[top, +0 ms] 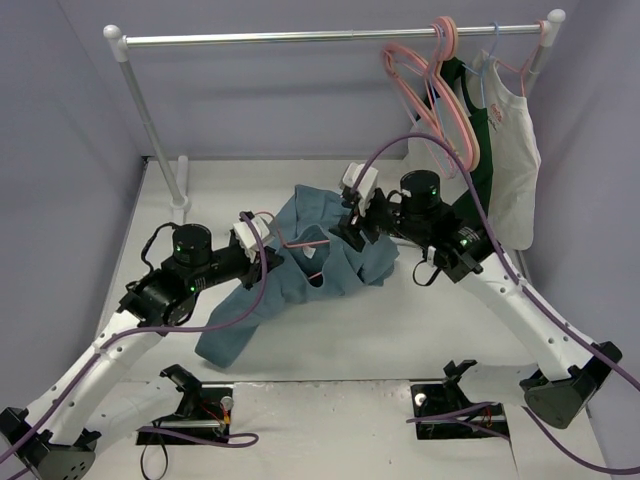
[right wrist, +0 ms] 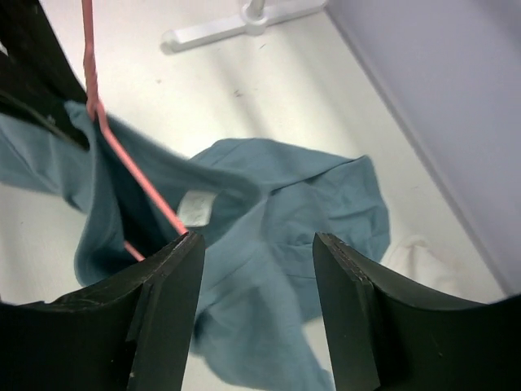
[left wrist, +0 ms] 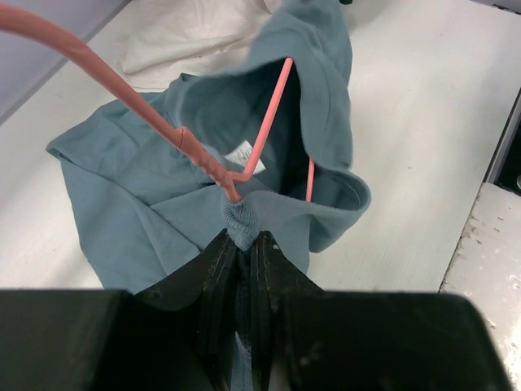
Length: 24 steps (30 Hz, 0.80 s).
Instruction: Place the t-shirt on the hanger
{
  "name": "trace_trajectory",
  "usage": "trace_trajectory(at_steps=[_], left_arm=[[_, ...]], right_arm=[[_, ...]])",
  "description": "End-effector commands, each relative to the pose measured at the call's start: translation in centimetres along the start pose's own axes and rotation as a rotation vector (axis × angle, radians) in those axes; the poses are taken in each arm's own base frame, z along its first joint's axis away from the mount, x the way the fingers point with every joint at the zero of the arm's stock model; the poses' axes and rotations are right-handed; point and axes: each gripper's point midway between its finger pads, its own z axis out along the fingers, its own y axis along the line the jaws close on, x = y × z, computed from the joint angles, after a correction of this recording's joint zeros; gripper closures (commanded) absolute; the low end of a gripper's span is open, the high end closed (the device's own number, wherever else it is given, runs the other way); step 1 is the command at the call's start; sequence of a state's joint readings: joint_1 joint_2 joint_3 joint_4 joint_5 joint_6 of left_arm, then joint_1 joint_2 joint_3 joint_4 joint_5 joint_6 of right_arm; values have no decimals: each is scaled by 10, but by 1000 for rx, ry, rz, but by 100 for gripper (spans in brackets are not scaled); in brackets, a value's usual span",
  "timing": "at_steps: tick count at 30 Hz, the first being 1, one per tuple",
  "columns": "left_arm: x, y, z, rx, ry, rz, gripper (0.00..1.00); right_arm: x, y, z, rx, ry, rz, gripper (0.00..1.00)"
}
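Well, the left gripper (left wrist: pixel 242 238) pinches the shirt (left wrist: pixel 122 179) collar, keeping the neck open around the hanger (left wrist: pixel 273 114). The right gripper (right wrist: pixel 256 244) gapes empty. The shirt lies below the rail's (top: pixel 300 38) middle.

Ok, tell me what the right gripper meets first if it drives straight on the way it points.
Most likely the t-shirt: the open right gripper frames its crumpled teal cloth dead ahead. The hanger wire runs close by one finger and might be brushed; depth is unclear.
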State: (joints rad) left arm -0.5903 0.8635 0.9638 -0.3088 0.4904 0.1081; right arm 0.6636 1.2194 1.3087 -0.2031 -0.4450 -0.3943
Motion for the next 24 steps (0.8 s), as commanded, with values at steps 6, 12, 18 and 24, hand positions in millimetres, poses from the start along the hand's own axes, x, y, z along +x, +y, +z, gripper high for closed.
trace_trajectory(at_steps=[6, 12, 18, 24], left_arm=[[-50, -2, -5, 13, -177, 86, 100], [-49, -4, -6, 24, -171, 96, 100], [-43, -6, -6, 38, -150, 101, 100], [-45, -8, -8, 48, -148, 115, 100]], right_arm=[[-24, -31, -32, 17, -34, -64, 46], [19, -23, -31, -94, 93, -50, 45], [41, -10, -24, -198, 155, -41, 45], [47, -6, -13, -258, 151, -40, 46]])
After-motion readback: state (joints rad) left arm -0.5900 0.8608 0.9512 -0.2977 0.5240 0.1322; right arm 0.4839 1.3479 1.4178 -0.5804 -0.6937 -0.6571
